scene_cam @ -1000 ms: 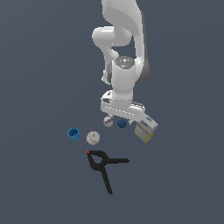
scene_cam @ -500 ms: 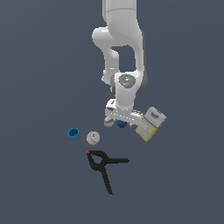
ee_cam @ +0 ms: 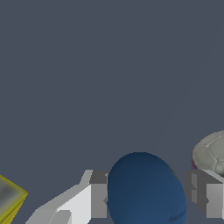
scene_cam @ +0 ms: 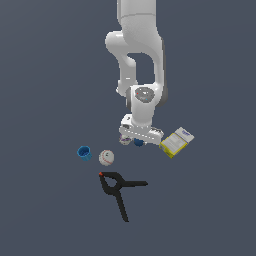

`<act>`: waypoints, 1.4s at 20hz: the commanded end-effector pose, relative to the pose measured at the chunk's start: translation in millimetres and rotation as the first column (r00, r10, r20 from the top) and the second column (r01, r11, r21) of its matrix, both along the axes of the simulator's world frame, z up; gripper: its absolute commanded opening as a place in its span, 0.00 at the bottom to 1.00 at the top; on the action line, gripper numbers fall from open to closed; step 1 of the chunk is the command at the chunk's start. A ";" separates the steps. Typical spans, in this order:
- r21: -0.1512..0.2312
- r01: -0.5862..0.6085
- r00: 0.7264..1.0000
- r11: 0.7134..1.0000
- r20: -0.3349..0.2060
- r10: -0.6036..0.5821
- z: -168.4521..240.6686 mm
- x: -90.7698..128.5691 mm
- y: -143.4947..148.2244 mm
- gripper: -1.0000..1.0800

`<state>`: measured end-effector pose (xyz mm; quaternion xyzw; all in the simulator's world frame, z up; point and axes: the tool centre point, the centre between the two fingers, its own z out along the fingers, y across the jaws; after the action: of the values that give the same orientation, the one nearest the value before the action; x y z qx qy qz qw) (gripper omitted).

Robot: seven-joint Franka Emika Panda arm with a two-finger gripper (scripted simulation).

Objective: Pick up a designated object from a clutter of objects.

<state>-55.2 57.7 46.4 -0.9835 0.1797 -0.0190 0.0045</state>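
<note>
Your gripper (ee_cam: 146,199), lower than a second ago, is now straddling the dark blue ball (ee_cam: 145,189), fingers (ee_cam: 98,194) wide either side, not yet closing; white ball (ee_cam: 212,153) beside it.

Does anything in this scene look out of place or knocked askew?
Only the yellow-white box: it sits skewed, with one corner seemingly raised, beside the end effector, which straddles the dark blue ball. The black clamp, blue cup and white ball look undisturbed.

A plain, evenly lit dark grey-blue floor (scene_cam: 45,75).
</note>
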 end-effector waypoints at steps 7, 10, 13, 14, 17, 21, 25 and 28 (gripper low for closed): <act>-0.002 -0.007 0.999 1.000 -0.039 0.007 -15.2 -14.7 2.9 0.00; 0.000 0.000 1.000 1.000 0.000 0.000 0.4 -0.1 -0.2 0.00; 0.000 0.000 1.000 1.000 -0.001 0.000 4.4 -1.1 -1.8 0.00; 0.000 0.000 1.000 1.000 -0.001 0.000 6.6 -1.7 -2.6 0.00; 0.000 0.000 1.000 1.000 -0.002 0.000 15.3 -3.9 -6.0 0.00; 0.000 -0.001 1.000 1.000 -0.003 0.001 32.7 -8.3 -12.7 0.00; 0.000 -0.002 1.000 1.000 -0.007 0.002 56.1 -14.1 -21.7 0.00; 0.000 -0.002 1.000 1.000 -0.009 0.002 77.9 -19.3 -30.0 0.00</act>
<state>-72.0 31.8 112.9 -0.9838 0.1788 -0.0146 0.0036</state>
